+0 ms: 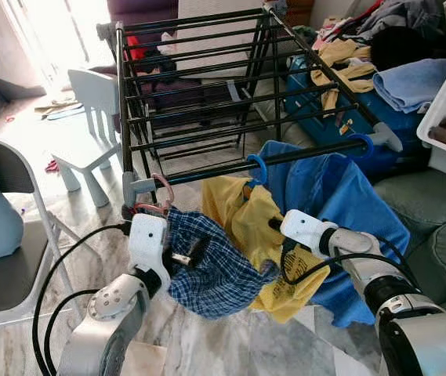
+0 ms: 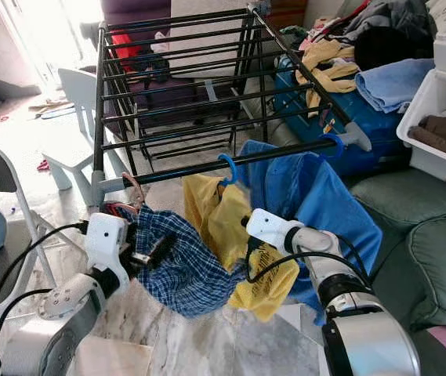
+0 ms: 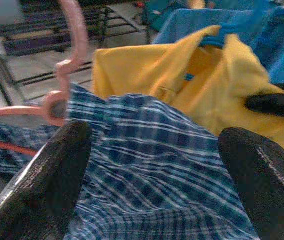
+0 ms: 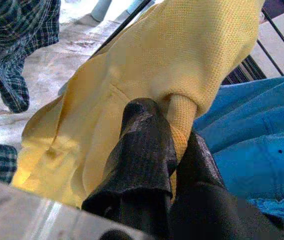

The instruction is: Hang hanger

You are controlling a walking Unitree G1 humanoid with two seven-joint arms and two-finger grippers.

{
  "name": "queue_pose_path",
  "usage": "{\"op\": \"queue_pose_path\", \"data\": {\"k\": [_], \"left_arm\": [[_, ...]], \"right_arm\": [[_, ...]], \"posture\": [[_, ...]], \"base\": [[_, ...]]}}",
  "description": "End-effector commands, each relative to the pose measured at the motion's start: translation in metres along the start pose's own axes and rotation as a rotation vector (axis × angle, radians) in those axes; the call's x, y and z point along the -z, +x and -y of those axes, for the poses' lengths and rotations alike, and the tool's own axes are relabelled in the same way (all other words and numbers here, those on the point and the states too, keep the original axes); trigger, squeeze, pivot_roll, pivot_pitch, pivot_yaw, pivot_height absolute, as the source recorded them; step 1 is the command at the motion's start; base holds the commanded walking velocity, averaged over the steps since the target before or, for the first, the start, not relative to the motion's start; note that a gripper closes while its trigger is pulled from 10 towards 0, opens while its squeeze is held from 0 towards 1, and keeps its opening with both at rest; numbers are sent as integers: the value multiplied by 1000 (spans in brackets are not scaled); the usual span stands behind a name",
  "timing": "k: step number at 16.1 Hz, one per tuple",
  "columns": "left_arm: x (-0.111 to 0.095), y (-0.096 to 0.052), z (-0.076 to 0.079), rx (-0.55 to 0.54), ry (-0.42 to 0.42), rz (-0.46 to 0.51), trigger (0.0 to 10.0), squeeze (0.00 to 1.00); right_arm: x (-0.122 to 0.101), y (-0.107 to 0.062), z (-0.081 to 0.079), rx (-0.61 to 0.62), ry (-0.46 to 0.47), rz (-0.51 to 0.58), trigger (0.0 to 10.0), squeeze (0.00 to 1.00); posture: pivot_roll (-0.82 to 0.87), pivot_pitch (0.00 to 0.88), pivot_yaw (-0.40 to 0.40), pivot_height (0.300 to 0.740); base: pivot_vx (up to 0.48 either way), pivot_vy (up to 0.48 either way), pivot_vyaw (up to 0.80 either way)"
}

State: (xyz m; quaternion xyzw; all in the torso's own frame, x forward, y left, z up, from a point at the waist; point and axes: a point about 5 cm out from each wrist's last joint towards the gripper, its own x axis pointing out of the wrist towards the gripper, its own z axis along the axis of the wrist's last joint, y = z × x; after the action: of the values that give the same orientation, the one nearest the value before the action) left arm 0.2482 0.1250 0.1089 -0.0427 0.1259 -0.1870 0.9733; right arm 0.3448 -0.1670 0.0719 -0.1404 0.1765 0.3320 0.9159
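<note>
Nearest the robot, left side: the left tool [image 1: 190,255] has its two black fingers [image 3: 57,175] spread wide, pressed into the plaid shirt [image 1: 211,270] without pinching it.
Plaid shirt: blue and white check, draped low in front of the rack, bunched around the left tool.
Pink hanger [image 3: 64,65]: its hook rises just above the plaid shirt, beside the rack's near left corner, and curls over the front bar.
Right tool [image 1: 272,225]: its fingers [image 4: 146,150] are pressed together on a fold of the yellow shirt [image 1: 250,227].
Yellow shirt: hangs from a blue hanger [image 1: 258,168] whose hook is over the front bar of the rack, between the plaid shirt and the blue shirt [image 1: 332,211].
Blue shirt: hangs on a second blue hanger [image 1: 361,146] hooked over the same bar, to the robot's right.
Drying rack [image 1: 199,102]: black bars, standing on the marble floor [image 1: 97,235] just behind the garments.
Further back: a small white chair [image 1: 89,117] to the left, a pile of clothes [image 1: 387,55] to the right.
</note>
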Motion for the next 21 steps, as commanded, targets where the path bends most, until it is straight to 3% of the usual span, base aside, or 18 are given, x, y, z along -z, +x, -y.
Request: {"op": "queue_pose_path", "data": {"k": [1, 3, 5, 6, 8, 11, 12, 13, 14, 17, 19, 21], "left_arm": [[0, 1, -4, -32, 23, -2, 10000, 0], [-5, 5, -8, -70, 47, 29, 10000, 0], [-14, 10, -12, -54, -77, 91, 10000, 0], [-17, 11, -14, -71, -80, 104, 10000, 0], [-26, 18, -18, -119, -76, 137, 10000, 0], [-32, 28, -16, -123, -80, 166, 10000, 0], [-38, 33, -12, -110, -66, 187, 10000, 0], [-40, 36, -12, -110, -56, 197, 10000, 0], [-40, 41, -15, -118, -65, 198, 10000, 0], [-39, 43, -21, -156, -26, 197, 10000, 0], [-35, 34, -28, -217, -44, 211, 10000, 0], [-19, 26, -34, -260, -63, 176, 10000, 0]], "right_arm": [[-3, 2, -3, -12, 0, 20, 0, 0], [-17, 3, 4, 84, 15, 111, 0, 0], [-34, 1, 11, 165, 43, 220, 0, 0], [-40, -1, 13, 204, 42, 269, 0, 0], [-54, -8, 13, 301, 39, 407, 0, 0], [-54, -14, 3, 373, 75, 454, 0, 0], [-48, -19, 0, 413, 99, 446, 4745, 0], [-46, -21, 0, 425, 117, 438, 4745, 0], [-38, -25, 1, 459, 156, 422, 10000, 0], [-25, -40, -1, 530, 198, 426, 10000, 0], [-13, -61, -6, 602, 194, 408, 10000, 0], [-5, -68, -17, 553, 196, 374, 10000, 0]], "posture": [[-28, 0, 43, 740], [-37, 0, 38, 740], [-54, 0, 35, 740], [-65, 0, 36, 740], [-88, 0, 31, 740], [-145, 0, 31, 740], [-155, 0, 43, 740], [-161, 0, 44, 740], [-171, 0, 50, 740], [-159, 0, 47, 740], [-142, 0, 16, 740], [-147, 0, 6, 740]], "base": [[0, 0, 0], [0, 0, 0], [0, 0, 0], [0, 0, 0], [0, 0, 0], [0, 0, 0], [0, 0, 0], [0, 0, 0], [0, 0, 0], [0, 0, 0], [0, 0, 0], [0, 0, 0]]}}
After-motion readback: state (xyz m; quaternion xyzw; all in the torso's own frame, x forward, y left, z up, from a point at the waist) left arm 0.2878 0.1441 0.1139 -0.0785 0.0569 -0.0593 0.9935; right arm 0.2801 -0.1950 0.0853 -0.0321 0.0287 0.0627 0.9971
